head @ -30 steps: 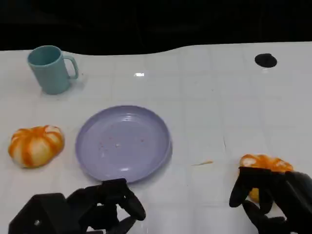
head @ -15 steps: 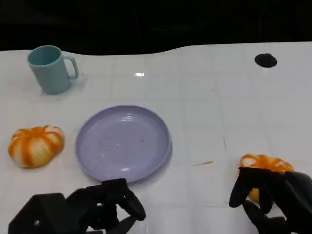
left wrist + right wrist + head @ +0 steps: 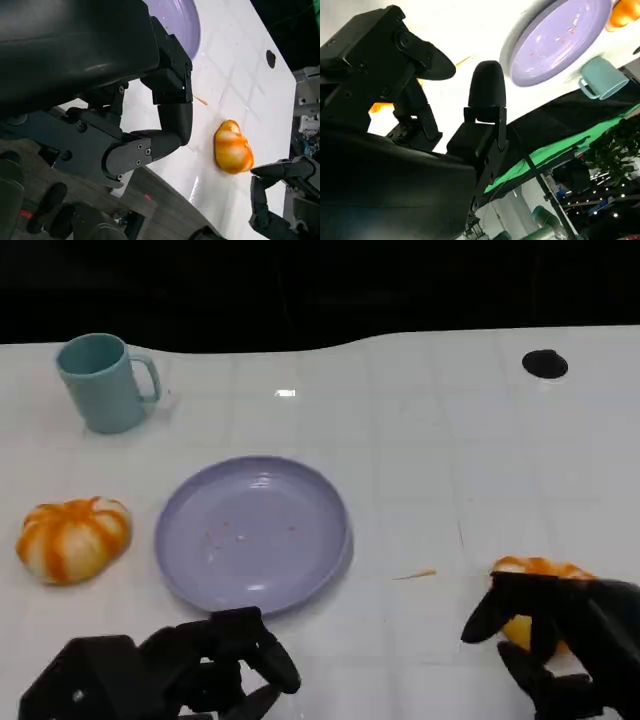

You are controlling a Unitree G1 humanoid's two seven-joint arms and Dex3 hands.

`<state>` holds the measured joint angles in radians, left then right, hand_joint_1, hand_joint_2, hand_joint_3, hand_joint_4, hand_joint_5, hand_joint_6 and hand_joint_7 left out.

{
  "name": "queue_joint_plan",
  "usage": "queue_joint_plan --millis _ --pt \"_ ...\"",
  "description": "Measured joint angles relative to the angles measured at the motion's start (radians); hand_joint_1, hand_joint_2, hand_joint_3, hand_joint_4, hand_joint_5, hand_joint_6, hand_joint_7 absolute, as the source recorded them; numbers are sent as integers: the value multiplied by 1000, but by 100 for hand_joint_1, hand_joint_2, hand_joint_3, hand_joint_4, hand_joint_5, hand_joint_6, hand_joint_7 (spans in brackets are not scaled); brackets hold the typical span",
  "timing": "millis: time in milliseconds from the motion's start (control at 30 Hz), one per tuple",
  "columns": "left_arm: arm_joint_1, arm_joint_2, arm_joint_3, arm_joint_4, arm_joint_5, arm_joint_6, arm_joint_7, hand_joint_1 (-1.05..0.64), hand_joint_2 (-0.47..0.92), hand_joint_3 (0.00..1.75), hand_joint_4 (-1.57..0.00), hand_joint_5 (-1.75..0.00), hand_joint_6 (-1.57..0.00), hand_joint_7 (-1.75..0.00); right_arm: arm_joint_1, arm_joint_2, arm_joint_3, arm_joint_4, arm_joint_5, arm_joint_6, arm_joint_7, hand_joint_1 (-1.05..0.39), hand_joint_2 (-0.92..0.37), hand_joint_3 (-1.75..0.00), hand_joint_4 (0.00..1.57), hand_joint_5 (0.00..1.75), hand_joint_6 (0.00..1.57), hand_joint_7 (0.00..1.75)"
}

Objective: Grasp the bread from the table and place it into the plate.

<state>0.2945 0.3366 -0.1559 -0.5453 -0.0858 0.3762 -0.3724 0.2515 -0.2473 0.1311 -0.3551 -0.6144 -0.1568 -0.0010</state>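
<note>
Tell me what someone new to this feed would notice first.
Probably the lilac plate in the middle of the white table, with an orange-striped bread roll to its left near the table's edge. A second roll lies at the lower right, with the right robot hand spread over it but not clearly gripping. A teal mug stands at the far left.

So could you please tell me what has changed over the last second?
The right hand has spread its fingers slightly wider over the bread near it, not yet gripping. The left hand, plate, cup and other bread stayed put.
</note>
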Motion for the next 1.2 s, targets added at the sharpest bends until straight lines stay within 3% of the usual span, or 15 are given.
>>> queue_joint_plan --millis 67,167,233,400,633,933,1200 --pt "0 0 0 0 0 0 0 -31 81 74 -65 -175 -58 -145 0 -13 0 -26 -44 35 21 -27 -50 -67 73 101 86 39" --pt "0 3 0 -1 1 0 0 -32 81 74 -65 -175 -58 -145 -2 -46 0 -74 -121 92 79 -37 -76 -18 63 63 77 14" --pt "0 6 0 -1 1 0 0 -32 81 73 -65 -175 -58 -145 -4 -69 0 -112 -165 130 128 -43 -82 -8 56 50 72 6" --pt "0 7 1 -1 0 0 0 -32 81 72 -64 -175 -58 -145 -21 -121 -1 -224 -263 229 308 -54 -88 -3 23 30 40 0" --pt "-1 7 5 -1 -1 1 0 -32 82 70 -64 -175 -58 -144 -39 -145 0 -328 -368 311 484 -64 -90 -1 13 29 31 0" --pt "-2 7 5 1 -1 0 0 -32 83 69 -64 -175 -59 -144 -64 -143 15 -297 -458 332 532 -67 -90 0 11 31 30 0" --pt "-3 6 4 1 -1 1 0 -32 84 69 -65 -175 -59 -143 -145 -143 66 -122 -517 337 531 -67 -92 -4 14 32 30 1"
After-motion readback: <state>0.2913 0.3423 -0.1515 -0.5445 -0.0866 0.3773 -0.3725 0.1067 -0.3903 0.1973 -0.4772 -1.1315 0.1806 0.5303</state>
